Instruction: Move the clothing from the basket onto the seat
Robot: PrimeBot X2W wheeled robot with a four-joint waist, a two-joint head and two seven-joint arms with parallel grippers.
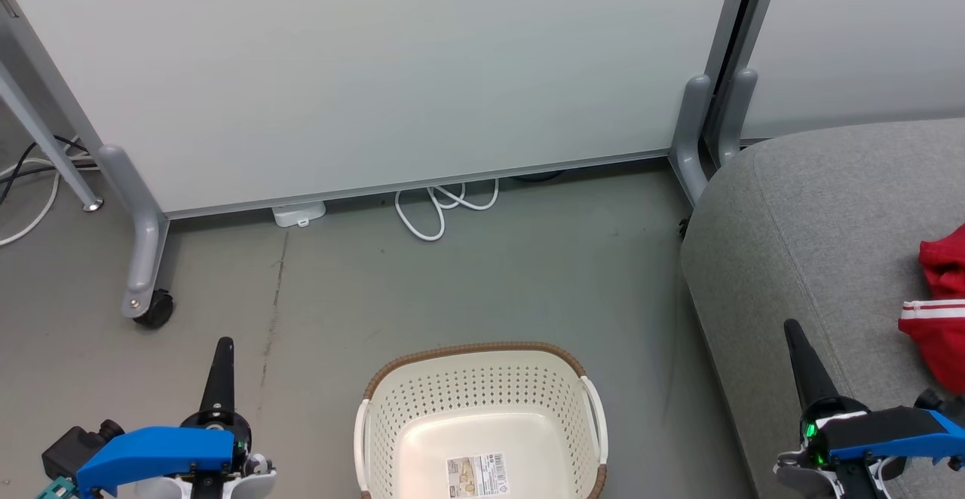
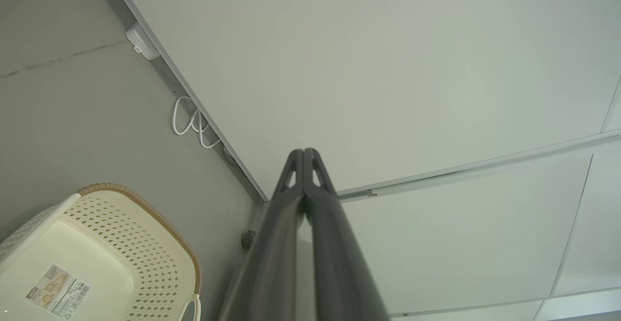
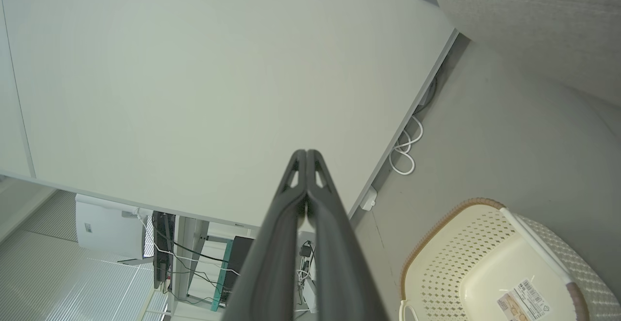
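Grey floor [image 1: 528,273], empty basket [image 1: 482,390], red clothing [image 1: 942,333] on the seat [image 1: 799,220], left claw [image 1: 224,344] and right claw [image 1: 791,327] pinched together

My head camera looks steeply down on the basket [image 1: 482,390]. Both wrist cameras sit lower, facing the white panel [image 2: 436,69], each catching that basket at an edge.

left gripper [image 1: 224,344]: black tapered fingers, blue cover, white base, teal bit | right gripper [image 1: 791,327]: same, green light
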